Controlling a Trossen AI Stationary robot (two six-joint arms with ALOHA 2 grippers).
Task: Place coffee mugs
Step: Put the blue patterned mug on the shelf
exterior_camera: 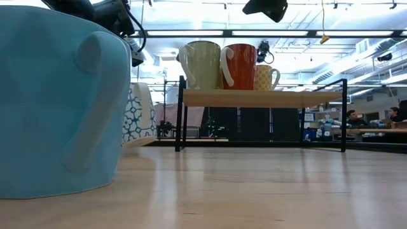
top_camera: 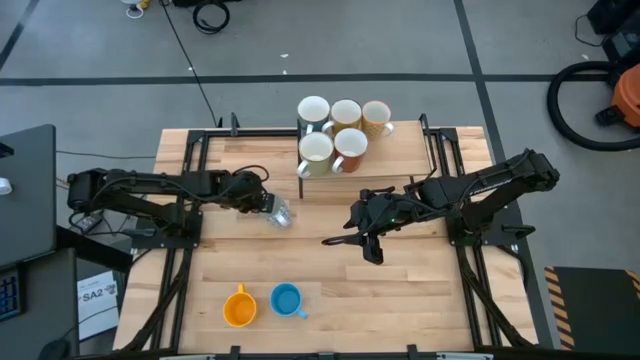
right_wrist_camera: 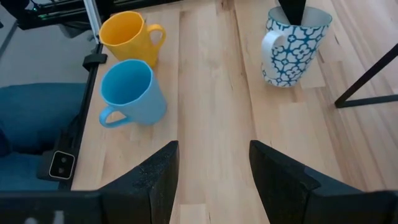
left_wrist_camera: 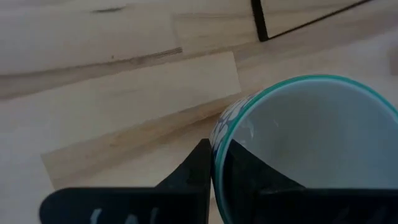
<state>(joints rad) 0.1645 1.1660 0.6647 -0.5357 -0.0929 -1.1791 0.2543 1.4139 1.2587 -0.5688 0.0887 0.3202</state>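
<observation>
Pinching patterned mug (right_wrist_camera: 291, 46) rim, left gripper (top_camera: 268, 205)

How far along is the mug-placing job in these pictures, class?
Done: five mugs stand on the rack. In hand: the left end effector is shut on the rim of a teal-patterned mug on the table. Left: the orange mug and blue mug wait near the front edge; the right end effector hangs open.

Both arms matte black, chunky jointed links, thin black cables looped along them. Left tool (top_camera: 268, 205) and right tool (top_camera: 362, 240) each carry two flat black tapered fingers (right_wrist_camera: 157, 180), no markings readable.
</observation>
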